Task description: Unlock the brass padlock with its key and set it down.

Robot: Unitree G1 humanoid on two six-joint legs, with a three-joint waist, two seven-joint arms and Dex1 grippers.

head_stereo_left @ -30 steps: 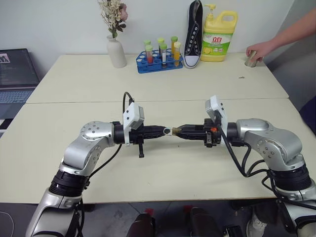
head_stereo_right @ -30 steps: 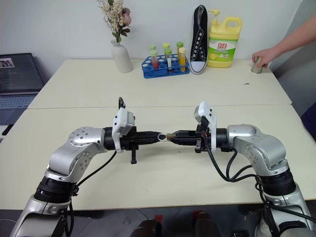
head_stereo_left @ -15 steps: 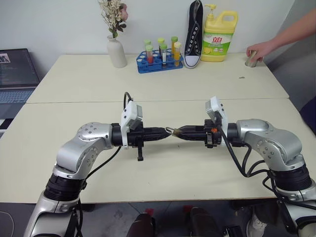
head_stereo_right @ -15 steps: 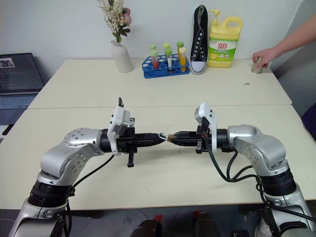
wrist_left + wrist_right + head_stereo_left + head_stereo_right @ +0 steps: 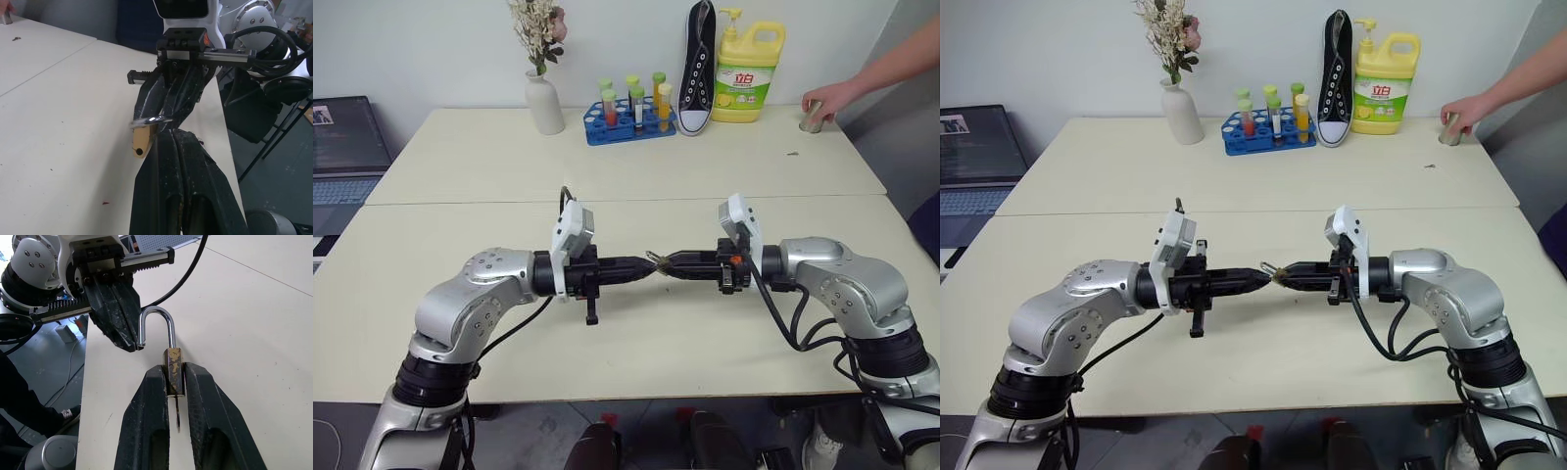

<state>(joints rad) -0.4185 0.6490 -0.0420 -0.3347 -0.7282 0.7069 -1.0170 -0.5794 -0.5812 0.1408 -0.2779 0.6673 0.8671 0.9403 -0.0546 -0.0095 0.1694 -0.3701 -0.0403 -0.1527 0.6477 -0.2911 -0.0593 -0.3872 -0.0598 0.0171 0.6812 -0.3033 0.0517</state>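
I see my right hand (image 5: 175, 382) pinching the brass padlock (image 5: 174, 369) by its body, held level above the cream surface (image 5: 636, 176), its silver shackle (image 5: 156, 328) pointing toward my left hand (image 5: 648, 264). My left hand's fingers (image 5: 166, 166) are pressed together, their tip just beside the padlock. I can make out the key in the padlock's base. At the far corner a person's hand (image 5: 829, 99) touches a small can (image 5: 812, 116).

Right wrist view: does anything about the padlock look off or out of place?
The brass padlock is clamped edge-on between the right gripper fingers, and its shackle stands with one leg free of the body, so it looks unlocked. The left gripper tip sits beside the shackle.
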